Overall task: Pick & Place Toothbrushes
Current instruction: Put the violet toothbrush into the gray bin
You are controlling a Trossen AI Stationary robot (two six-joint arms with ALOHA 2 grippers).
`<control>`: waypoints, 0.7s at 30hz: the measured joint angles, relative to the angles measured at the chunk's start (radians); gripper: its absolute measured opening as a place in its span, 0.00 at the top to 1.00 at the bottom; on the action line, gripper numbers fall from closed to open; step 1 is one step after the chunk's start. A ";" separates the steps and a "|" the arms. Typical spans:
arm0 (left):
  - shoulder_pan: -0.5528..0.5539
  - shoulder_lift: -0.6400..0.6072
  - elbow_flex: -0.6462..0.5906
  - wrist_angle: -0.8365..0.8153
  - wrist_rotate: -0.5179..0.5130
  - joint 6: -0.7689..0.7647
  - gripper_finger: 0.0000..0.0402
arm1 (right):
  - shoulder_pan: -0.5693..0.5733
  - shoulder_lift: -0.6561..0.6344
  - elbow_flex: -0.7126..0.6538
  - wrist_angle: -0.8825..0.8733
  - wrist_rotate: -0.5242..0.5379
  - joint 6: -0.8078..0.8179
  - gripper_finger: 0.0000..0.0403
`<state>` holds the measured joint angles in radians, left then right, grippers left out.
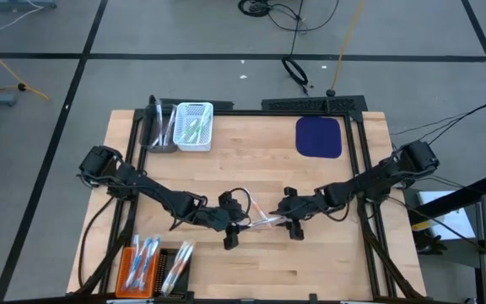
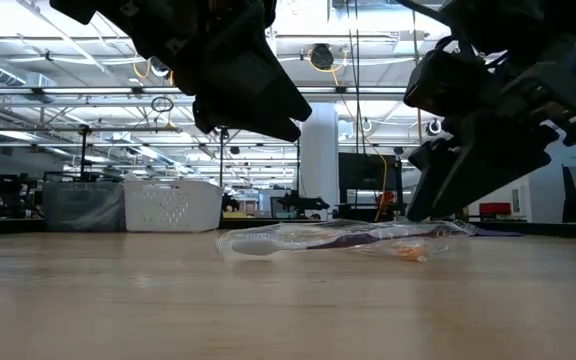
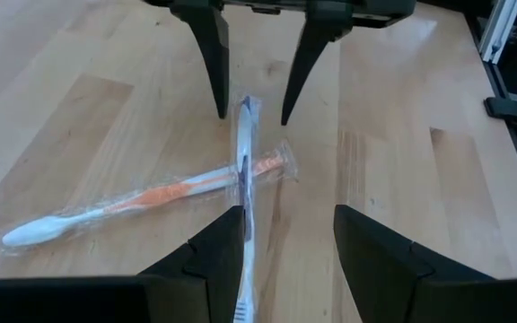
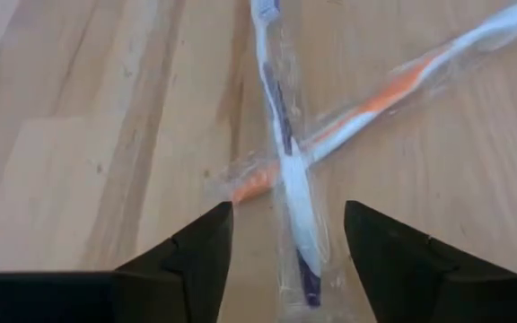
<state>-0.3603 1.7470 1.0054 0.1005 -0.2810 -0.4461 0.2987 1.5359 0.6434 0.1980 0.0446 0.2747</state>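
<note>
Two wrapped toothbrushes lie crossed on the table between the two grippers: a purple brush (image 3: 245,188) lying over an orange brush (image 3: 164,199), both flat on the wood in clear film. The left gripper (image 3: 281,247) has its fingers parted, neither wide nor pinched, and the purple brush lies well below them, not touching them; nothing is gripped. Facing it, the right gripper (image 4: 285,242) has its fingers partly open with the other end of the same brush lying between them, also free. The main risk, as I judge it, is the crossing itself: closing on the purple brush near where it overlies the orange one could catch both wrappers, so two come up together or the lower one is dragged and flung aside. The film looks slippery and loose, so a pinch on wrapper alone may let the brush slide out on the lift. With both grippers nose to nose over one brush, a move by either could knock the other's fingers. More brushes already sit in the white basket (image 1: 194,127) and the orange tray (image 1: 136,268), well away from the fingers.
</note>
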 joint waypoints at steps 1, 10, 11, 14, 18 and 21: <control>0.000 0.000 0.000 0.000 0.000 0.000 0.56 | 0.002 0.000 0.000 -0.002 0.004 -0.001 0.48; 0.000 0.000 0.000 0.000 0.000 -0.001 0.56 | 0.004 0.019 0.000 -0.015 0.007 -0.032 0.52; 0.000 0.000 0.000 0.000 0.000 0.000 0.56 | 0.004 0.025 0.000 -0.023 0.007 -0.032 0.53; 0.000 0.000 0.000 0.000 0.000 0.000 0.56 | 0.004 0.066 0.001 -0.008 0.007 -0.029 0.55; 0.000 0.000 0.000 0.001 0.000 0.000 0.56 | 0.002 0.111 0.001 0.036 0.014 -0.029 0.60; 0.000 0.000 0.000 0.001 0.000 0.000 0.56 | 0.000 0.116 0.002 0.041 0.018 -0.033 0.70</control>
<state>-0.3603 1.7470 1.0054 0.1011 -0.2813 -0.4465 0.2986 1.6516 0.6456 0.2394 0.0623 0.2413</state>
